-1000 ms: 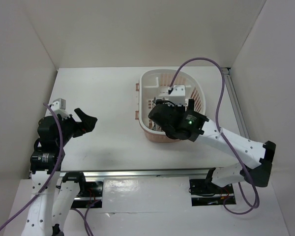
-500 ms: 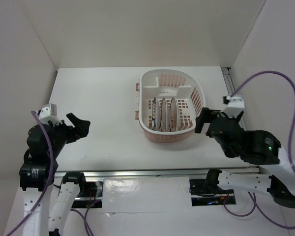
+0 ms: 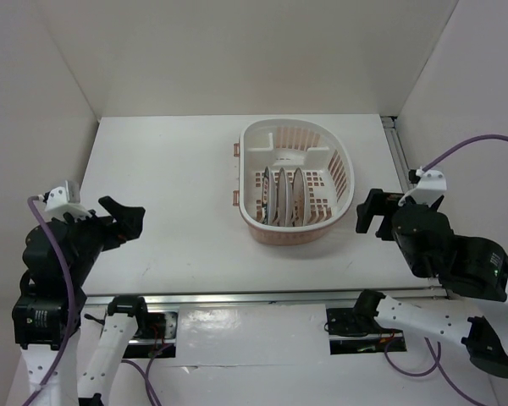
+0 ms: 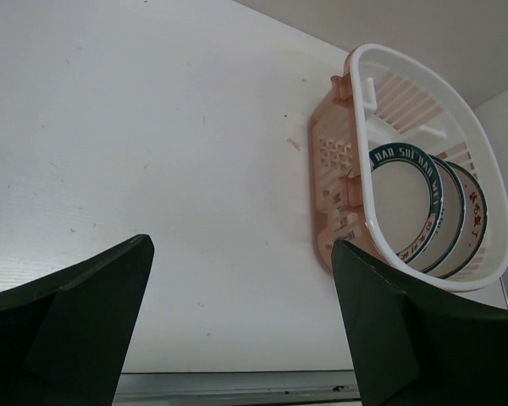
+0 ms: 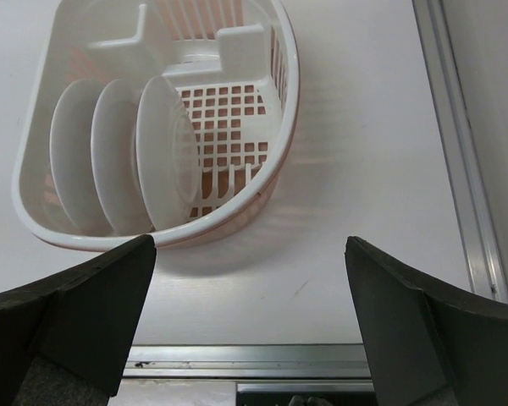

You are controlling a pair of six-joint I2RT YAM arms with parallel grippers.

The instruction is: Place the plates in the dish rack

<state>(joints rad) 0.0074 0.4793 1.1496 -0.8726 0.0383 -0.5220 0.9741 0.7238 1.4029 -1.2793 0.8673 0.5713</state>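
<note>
Plates [image 3: 284,196]: three are standing upright in the rack [image 3: 293,123] on the desk [image 3: 169,169].
Left wrist: showing painted faces, green lettering.
Right wrist: showing plain white backs.
Hands: my left hand [image 3: 127,218] and right hand [image 3: 371,212] are hanging open, empty.

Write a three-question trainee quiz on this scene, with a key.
1. True or false: the plates stand on edge inside the dish rack.
2. The right tool is: A) shut on a plate; B) open, outside the rack; C) down among the plates.
3. How many plates are in the rack, and what does the left tool hold?
Key: 1 true. 2 B. 3 three plates; nothing, it is open.
</note>
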